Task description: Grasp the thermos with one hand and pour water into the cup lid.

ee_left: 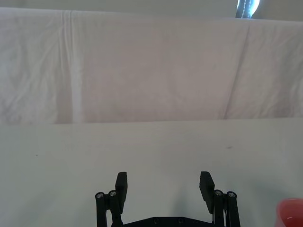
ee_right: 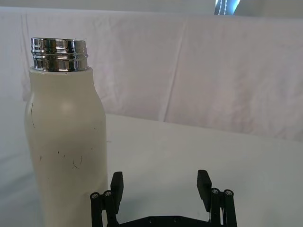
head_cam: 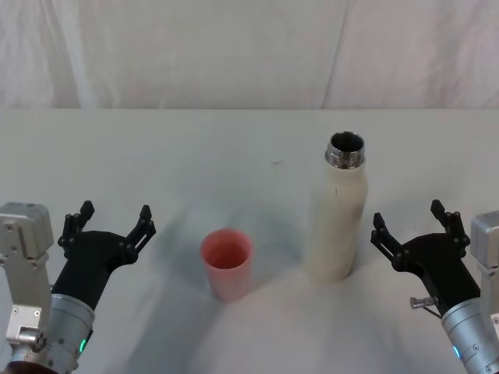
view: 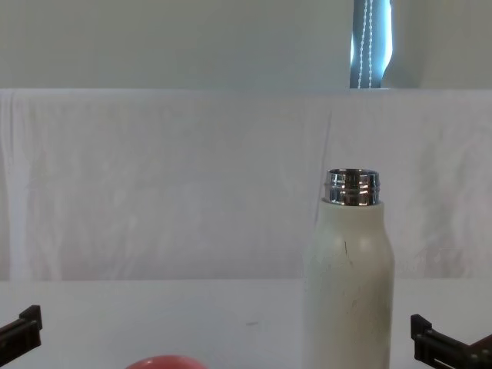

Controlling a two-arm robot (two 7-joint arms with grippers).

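White cloth covers the table [head_cam: 234, 140] – the thermos [head_cam: 337, 214] stands upright, uncapped, just right of the cup lid [head_cam: 227, 262], ready for pouring. Both grippers – left gripper [head_cam: 109, 224], right gripper [head_cam: 412, 224] – flank the 2 items, spread wide, holding nothing.

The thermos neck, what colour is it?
Shiny silver chrome, above a cream-white body; the thermos neck shows best in the right wrist view.
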